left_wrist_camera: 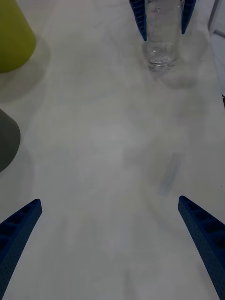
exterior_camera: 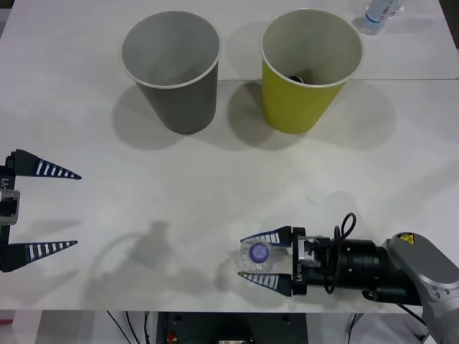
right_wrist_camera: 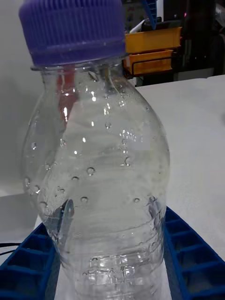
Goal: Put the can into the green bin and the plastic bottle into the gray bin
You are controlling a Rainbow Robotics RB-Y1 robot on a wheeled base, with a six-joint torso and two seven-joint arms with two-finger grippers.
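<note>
Right gripper [exterior_camera: 264, 266] sits low at the near edge of the table [exterior_camera: 215, 179], arm reaching in from the robot's right, fingers pointing toward the robot's left. It's closing on the plastic bottle [exterior_camera: 257, 258]: one blue ribbed finger on each side of the body, not yet both pressed against the clear plastic. Bottle stands upright w/ its base on the table, purple cap [exterior_camera: 259, 252] up. In the right wrist view the bottle [right_wrist_camera: 98, 187] looms close, droplets on the inside of the wall, cap [right_wrist_camera: 72, 28] at top, fingers [right_wrist_camera: 187, 253] closing on the lower body on both sides. From the left wrist view the same bottle [left_wrist_camera: 162, 42] shows far off betw. the right gripper's two finger tips, bottom resting on the tabletop.

Left gripper [exterior_camera: 54, 209] is at the robot's left edge of the table, well apart from the bottle, fingers spread wide w/ nothing betw. them; bare tabletop under it in its own wrist view [left_wrist_camera: 110, 215].

Gray bin [exterior_camera: 172, 72] and green bin [exterior_camera: 308, 72] stand upright side by side at the far part of the table, gray on the robot's left, green on the right, not touching. Something dark lies at the bottom of the green bin; can't tell what. Another clear bottle w/ a blue label [exterior_camera: 379, 14] lies at the far right corner, beyond the green bin.
</note>
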